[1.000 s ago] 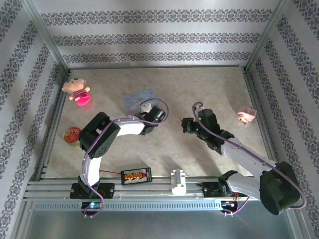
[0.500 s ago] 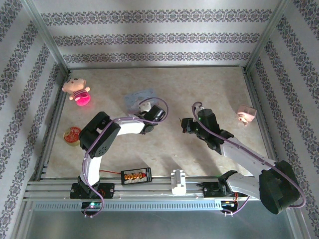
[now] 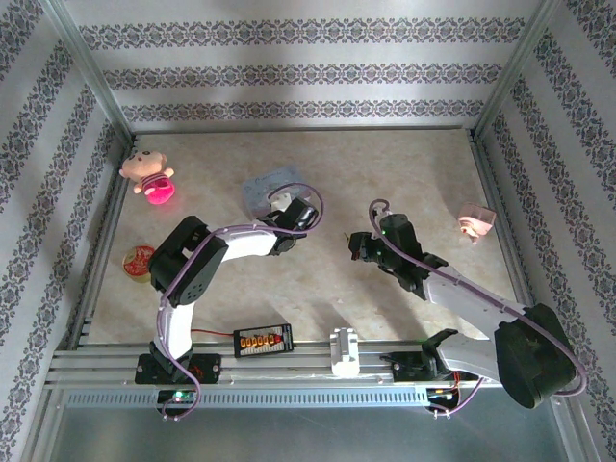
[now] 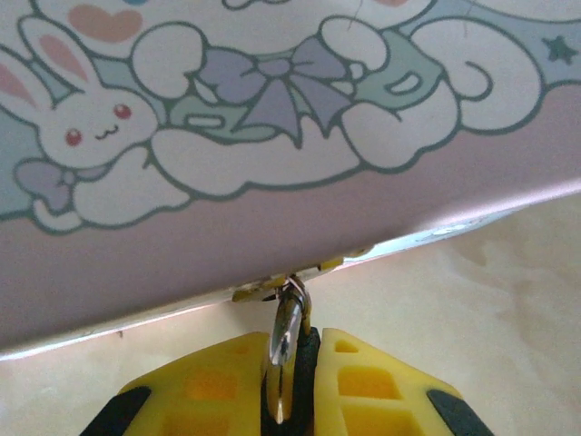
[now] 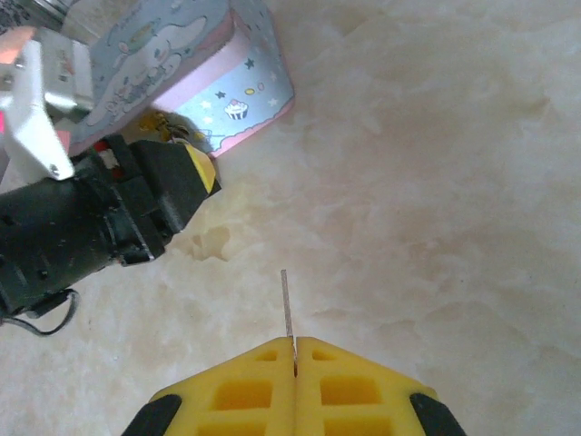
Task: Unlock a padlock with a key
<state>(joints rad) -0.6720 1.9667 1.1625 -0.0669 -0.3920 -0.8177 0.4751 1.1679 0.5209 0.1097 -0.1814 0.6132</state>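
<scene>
Yellow-fingered left gripper pinches the padlock on the tin; right gripper clamps the thin key, which could twist if pushed in askew.

Tin sits mid-table, toward the back. Padlock is at tin's near edge, btwn left gripper pads. Right gripper w/ key is right of tin, apart from it. Doll far left, behind disc. Small toy far right. Meter & block on near rail, btwn arm bases.
</scene>
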